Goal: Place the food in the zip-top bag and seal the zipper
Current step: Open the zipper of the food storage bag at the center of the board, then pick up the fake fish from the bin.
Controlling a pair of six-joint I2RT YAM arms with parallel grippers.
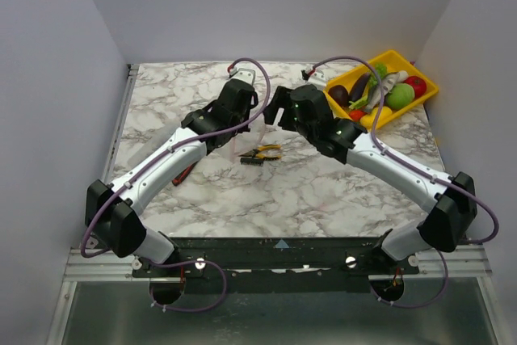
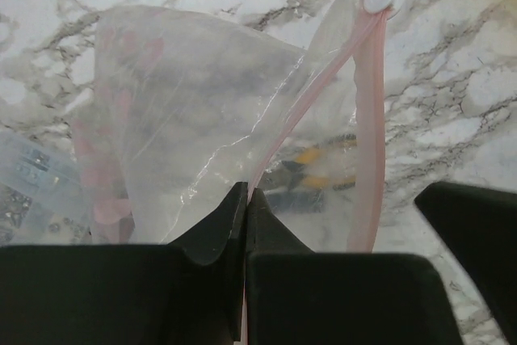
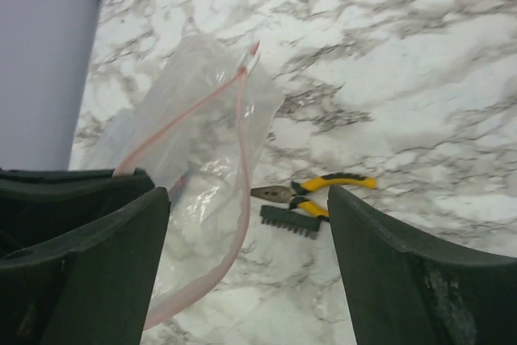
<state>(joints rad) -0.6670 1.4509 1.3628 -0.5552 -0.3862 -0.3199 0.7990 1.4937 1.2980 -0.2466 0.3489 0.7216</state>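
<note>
Your left arm (image 1: 157,166) and right arm (image 1: 396,166) wear white shells between chunky black joints, and a lilac cable (image 1: 242,62) trails each. The left gripper (image 2: 245,193) and right gripper (image 3: 249,195) have matte black wedge fingers (image 3: 404,280).

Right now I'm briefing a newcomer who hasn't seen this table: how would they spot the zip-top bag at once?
On the marble table, look where the two arms meet, at the left end effector. Pinched by one edge in it is the zip-top bag: a floppy clear pouch edged by a pink zipper, unlike the hard, yellow-handled pliers lying nearby.
</note>
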